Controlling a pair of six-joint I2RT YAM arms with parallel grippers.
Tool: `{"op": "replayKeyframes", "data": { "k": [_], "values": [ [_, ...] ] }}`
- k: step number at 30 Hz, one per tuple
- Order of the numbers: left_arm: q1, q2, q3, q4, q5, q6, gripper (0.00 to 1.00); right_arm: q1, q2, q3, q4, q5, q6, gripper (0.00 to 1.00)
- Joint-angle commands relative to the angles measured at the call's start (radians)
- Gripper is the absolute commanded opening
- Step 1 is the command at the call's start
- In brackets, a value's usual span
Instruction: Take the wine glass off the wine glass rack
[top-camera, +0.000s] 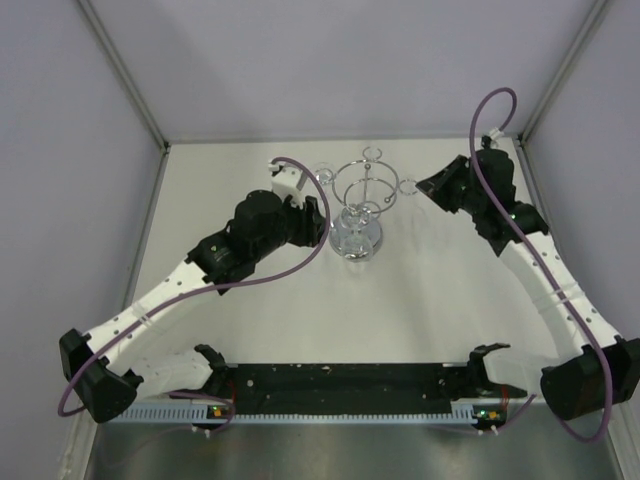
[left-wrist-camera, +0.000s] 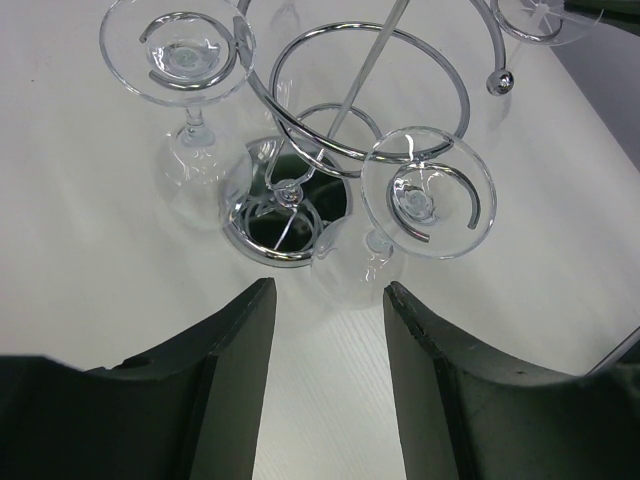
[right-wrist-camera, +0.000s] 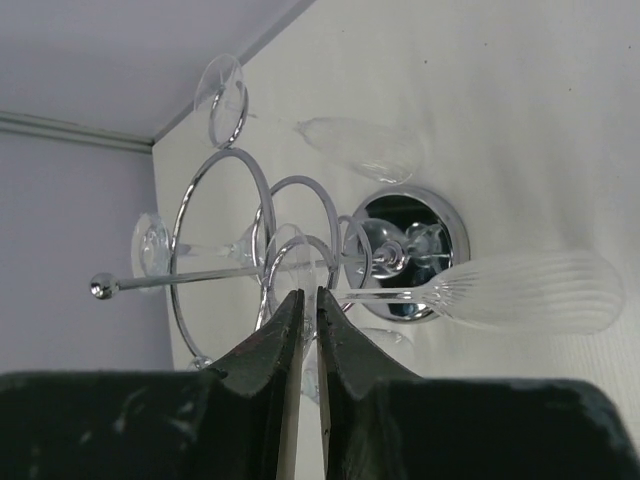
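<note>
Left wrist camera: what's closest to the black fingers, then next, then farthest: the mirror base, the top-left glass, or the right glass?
1. Right wine glass, just ahead of the left gripper.
2. Mirrored base, centre.
3. Top-left wine glass, far corner.

At six o'clock we see the left end effector (left-wrist-camera: 328, 292), its two dark fingers standing apart over the white worktop (left-wrist-camera: 80, 260). Toward twelve stands the wine glass rack (left-wrist-camera: 283, 260). The nearer wine glass (left-wrist-camera: 428, 192) hangs upside down at three o'clock of the rack's base; the farther wine glass (left-wrist-camera: 178, 50) hangs at ten.
</note>
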Motion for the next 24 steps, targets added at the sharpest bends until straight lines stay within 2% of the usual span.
{"op": "replayKeyframes", "data": {
  "k": [1,2,17,21,24],
  "values": [
    [-0.003,-0.017,-0.003,0.041,0.006,-0.010,0.53,-0.007,-0.064,0.001,0.019,0.022,-0.004,0.06],
    [-0.005,-0.015,-0.003,0.041,0.008,-0.010,0.53,-0.007,-0.066,0.006,0.019,0.022,-0.006,0.00],
    [-0.005,-0.009,0.003,0.044,0.028,-0.027,0.53,-0.008,-0.196,-0.016,-0.055,0.097,-0.047,0.00],
    [-0.005,0.005,0.032,0.021,0.067,-0.041,0.53,-0.008,-0.234,-0.005,-0.065,-0.010,-0.118,0.00],
    [-0.003,0.018,0.079,-0.016,0.132,-0.070,0.54,-0.007,-0.248,0.019,-0.067,-0.152,-0.191,0.00]
  ]
}}
